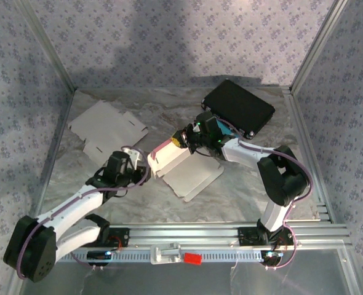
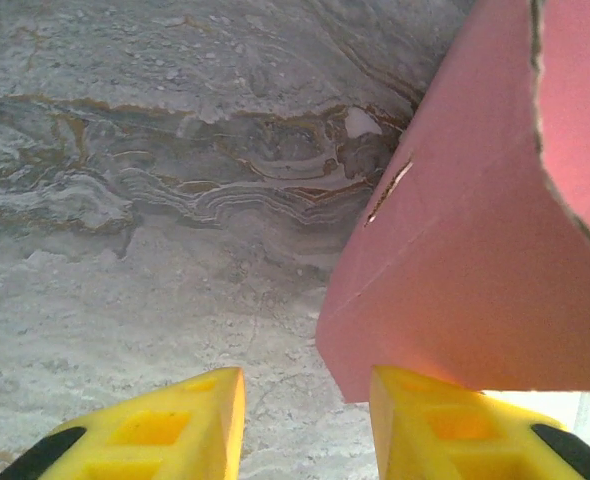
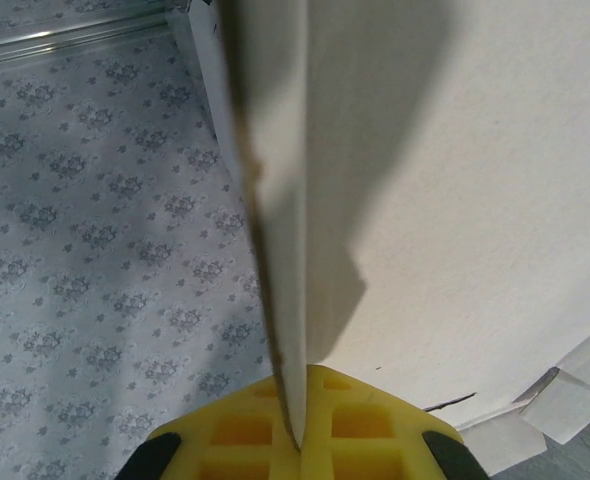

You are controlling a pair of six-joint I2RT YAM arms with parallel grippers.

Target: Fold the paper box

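Leverage explains it: our right gripper (image 3: 297,430) pinches a wall of the paper box (image 1: 192,175) upright, while our left gripper (image 2: 307,405) hangs parted beside it.

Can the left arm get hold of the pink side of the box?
Probably yes. The left end effector is open, and the paper box's pink wall stands just ahead of it with nothing between them. It may need a small nudge sideways.

The paper box (image 1: 191,173) is seen partly folded near the middle of the top view, white on one face and pink on the other. Its broad white panel is laid flat toward 4 o'clock, while a pink-faced flap (image 2: 475,250) is raised along its 10 o'clock edge.
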